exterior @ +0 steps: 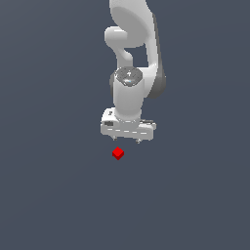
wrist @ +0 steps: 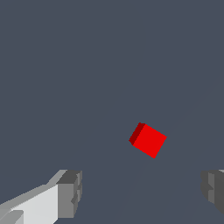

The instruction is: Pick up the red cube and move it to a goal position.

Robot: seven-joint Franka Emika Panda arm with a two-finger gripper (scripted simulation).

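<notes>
Wrist view: gripper (wrist: 140, 194) spread wide, fingers (wrist: 70, 194) clear of red cube (wrist: 148, 140); exterior view (exterior: 126, 140) also shows that gap.

We observe a single non-task element: a flat, uniform dark slate-grey ground surface (exterior: 49, 195) that fills the exterior view from edge to edge. We find the same plain matte grey surface (wrist: 65, 65) across the wrist view, where faint, slightly darker diagonal bands run from the lower centre of the frame toward the right edge.
</notes>
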